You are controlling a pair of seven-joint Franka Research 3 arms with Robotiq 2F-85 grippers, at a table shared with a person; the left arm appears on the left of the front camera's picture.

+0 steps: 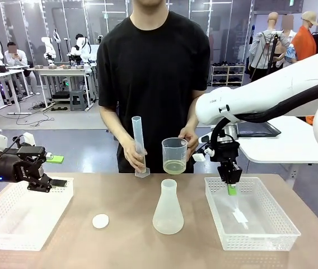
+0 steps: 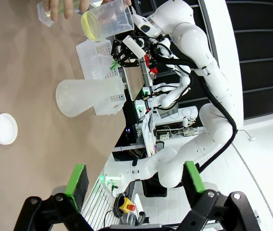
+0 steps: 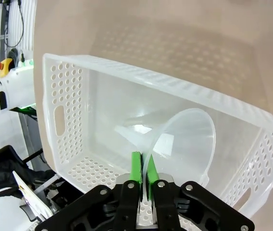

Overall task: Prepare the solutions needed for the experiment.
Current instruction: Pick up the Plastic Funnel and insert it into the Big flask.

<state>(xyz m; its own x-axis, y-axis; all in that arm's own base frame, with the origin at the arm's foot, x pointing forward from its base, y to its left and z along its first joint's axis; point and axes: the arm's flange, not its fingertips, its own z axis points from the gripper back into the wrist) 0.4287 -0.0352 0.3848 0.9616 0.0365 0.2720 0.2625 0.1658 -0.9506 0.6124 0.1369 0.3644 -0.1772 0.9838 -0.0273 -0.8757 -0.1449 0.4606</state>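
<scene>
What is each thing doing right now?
Solution: shallow layer in the beaker.
Beaker: held in the person's hand.
Cylinder: tilted, in the other hand.
Flask: upright, uncapped.
Cap: lying on table.
Funnel: pinched by right gripper.
Left gripper: open, empty.

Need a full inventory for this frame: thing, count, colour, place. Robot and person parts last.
conical flask: 1, frosted translucent, upright at table centre
cap: 1, white, on the table to the picture's left of the flask
baskets: 2, white perforated; left basket and right basket at the table's two sides
funnel: 1, clear, inside the right basket
beaker: 1, clear, held over the far edge
solution: 1 shallow layer, pale yellow, in the beaker
measuring cylinder: 1, clear, tilted, held beside the beaker
table: 1, tan
person's hands: 2; one on the cylinder, one on the beaker
left pincer: open, above the left basket
right pincer: shut on the funnel's rim
</scene>
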